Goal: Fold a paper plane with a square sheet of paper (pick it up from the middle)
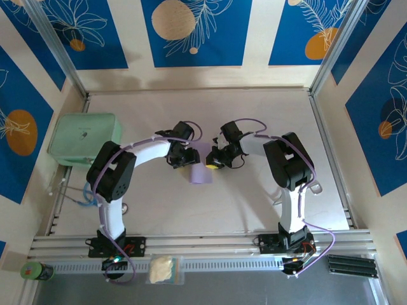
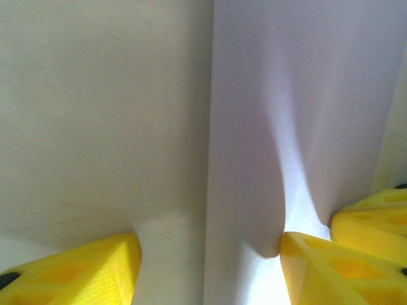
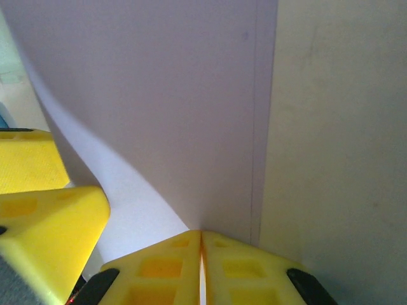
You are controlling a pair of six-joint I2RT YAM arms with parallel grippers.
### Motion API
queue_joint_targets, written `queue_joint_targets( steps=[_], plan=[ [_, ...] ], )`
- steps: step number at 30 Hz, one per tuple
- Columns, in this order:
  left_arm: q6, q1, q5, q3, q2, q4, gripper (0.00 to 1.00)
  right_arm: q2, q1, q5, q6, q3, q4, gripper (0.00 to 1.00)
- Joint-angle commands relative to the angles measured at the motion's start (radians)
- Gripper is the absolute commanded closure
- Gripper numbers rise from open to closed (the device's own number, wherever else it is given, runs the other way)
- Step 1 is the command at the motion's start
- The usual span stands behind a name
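Right gripper (image 3: 202, 254) has its two yellow fingers pressed tight together, and the square sheet of paper (image 3: 159, 95) rises straight out of the seam between them. I read that as a pinch on the sheet's edge, though the contact itself is hidden at the bottom of the right wrist view, so I can't swear to it. Left gripper (image 2: 210, 241) is spread wide. One finger sits over bare tabletop (image 2: 95, 127) to the sheet's left, and the other is tucked against the lifted lilac surface.

From the overhead camera, the sheet (image 1: 201, 173) lies on the tabletop between the two grippers, with its middle at their fingertips. It looks narrower than square, with its long axis running away from the arm bases, and a straight line runs down it close to its right edge. A mint-green box (image 1: 84, 138) stands well off to the sheet's left.

What matters for the next move is that the raised flap leans from the right gripper toward the left one. The left arm is nearer the flat part, so I'd use it to press the crease.
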Motion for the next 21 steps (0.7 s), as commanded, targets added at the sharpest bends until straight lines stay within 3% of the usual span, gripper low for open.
queue_joint_targets(
  steps=[1, 5, 9, 14, 21],
  plan=[
    [0.017, -0.011, -0.073, 0.027, -0.083, -0.068, 0.38, 0.063, -0.004, 0.097, -0.022, -0.026, -0.102, 0.9],
    [0.018, -0.009, -0.049, 0.009, -0.158, -0.028, 0.4, 0.076, 0.0, 0.135, -0.029, -0.009, -0.138, 0.91],
    [-0.006, -0.009, 0.106, -0.039, -0.174, 0.111, 0.51, 0.084, 0.006, 0.157, -0.034, 0.006, -0.162, 0.92],
    [-0.058, -0.011, 0.262, -0.068, -0.109, 0.243, 0.7, 0.097, 0.012, 0.171, -0.035, 0.019, -0.177, 0.93],
    [-0.049, -0.008, 0.318, -0.043, -0.019, 0.24, 0.85, 0.114, 0.015, 0.186, -0.03, 0.028, -0.19, 0.94]
  ],
)
